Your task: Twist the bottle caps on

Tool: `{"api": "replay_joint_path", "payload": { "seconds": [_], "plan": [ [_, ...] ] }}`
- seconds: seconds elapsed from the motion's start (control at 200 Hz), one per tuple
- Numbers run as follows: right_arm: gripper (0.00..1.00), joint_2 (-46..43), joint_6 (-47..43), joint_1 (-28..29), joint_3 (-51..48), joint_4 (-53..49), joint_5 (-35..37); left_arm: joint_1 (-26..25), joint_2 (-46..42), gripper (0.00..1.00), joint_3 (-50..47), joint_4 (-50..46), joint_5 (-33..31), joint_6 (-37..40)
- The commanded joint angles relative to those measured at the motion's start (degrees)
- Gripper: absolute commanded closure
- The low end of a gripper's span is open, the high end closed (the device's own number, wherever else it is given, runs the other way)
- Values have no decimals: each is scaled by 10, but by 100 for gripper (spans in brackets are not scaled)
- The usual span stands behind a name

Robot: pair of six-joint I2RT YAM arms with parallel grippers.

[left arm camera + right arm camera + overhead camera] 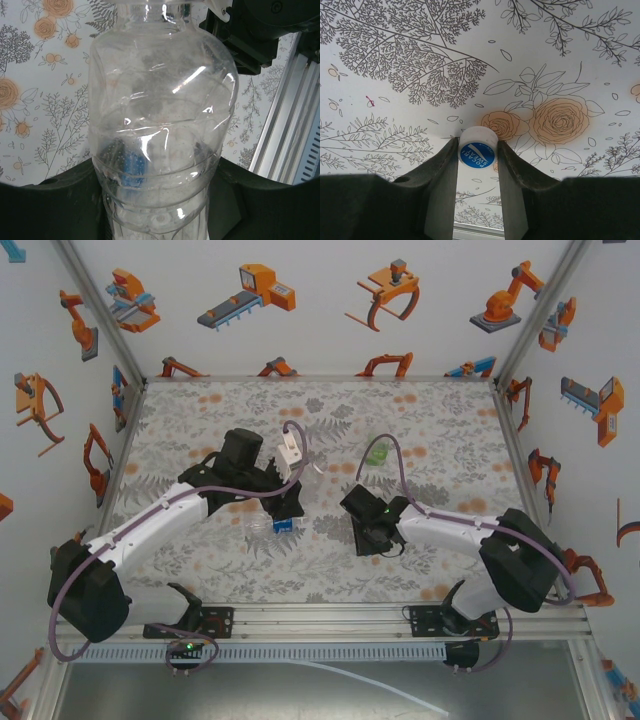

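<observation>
**Left gripper holds clear bottle, right gripper pinches cap**

The floral-printed table point(200, 420) carries the work of 2 arms. The left arm point(150, 525) reaches toward the middle, and the right arm point(450, 525) reaches in from the other side.

The left gripper point(157, 192) is clamped around the lower body of the clear bottle point(160, 100), whose neck points away from the wrist camera.

In the top view, the clear bottle's blue label shows just on the near side of the left gripper. The green bottle point(378, 453) lies well apart, beyond the right gripper.

The right gripper point(477, 144) has its 2 fingers pressed against opposite sides of 1 white cap point(477, 152) with a blue printed top, above the table's rose pattern.
</observation>
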Motion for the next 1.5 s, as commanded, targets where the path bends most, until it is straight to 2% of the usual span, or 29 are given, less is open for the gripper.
{"api": "replay_joint_path", "payload": {
  "seconds": [0.0, 0.27, 0.446, 0.601, 0.846, 1.021, 1.267, 1.497],
  "plan": [
    [71, -5, 7, 6, 15, 0, 19, -4, 4, 100, 18, -7, 6, 15],
    [73, -75, -30, 8, 24, 0, 36, -12, -11, 100, 6, -5, 39, 41],
    [75, -154, -75, 7, 48, -15, 49, -17, -31, 100, -11, 6, 58, 57],
    [78, -238, -127, 7, 62, 2, 39, -25, -54, 100, -34, 13, 83, 101],
    [85, -379, -253, 8, 53, 84, -59, -45, -99, 100, -76, 14, 88, 198],
    [88, -436, -346, 7, 31, 153, -190, -65, -132, 100, -101, -3, 77, 278],
    [89, -415, -416, 8, 20, 202, -322, -82, -132, 100, -91, -41, 66, 315],
    [91, -362, -429, 10, 24, 218, -366, -90, -131, 100, -86, -48, 72, 318]
  ]
}}
